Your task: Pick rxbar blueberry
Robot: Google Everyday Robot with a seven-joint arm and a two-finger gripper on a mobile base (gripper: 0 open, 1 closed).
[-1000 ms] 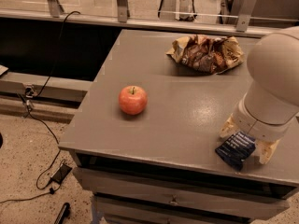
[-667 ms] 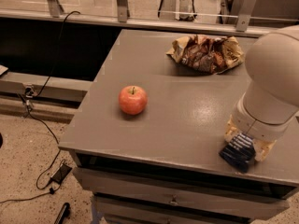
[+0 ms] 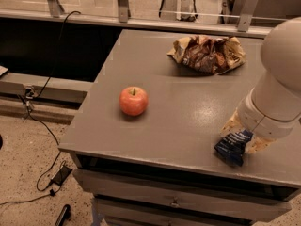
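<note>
Currently pincer (image 3: 243, 136) pinches rxbar blueberry (image 3: 231, 148), bar tilted, nr tabletop (image 3: 188, 121) front-right edge; apple (image 3: 133, 100) well left, chip bag (image 3: 208, 54) at back.

gripper (image 3: 245, 141) low at right, clamping rxbar blueberry (image 3: 231, 148)

The claw (image 3: 242, 140), clasping the rxbar blueberry (image 3: 230, 149), is at the bench's (image 3: 188, 112) near-right edge. The apple (image 3: 133, 100) and chip bag (image 3: 208, 54) lie well apart, with open surface between.
</note>
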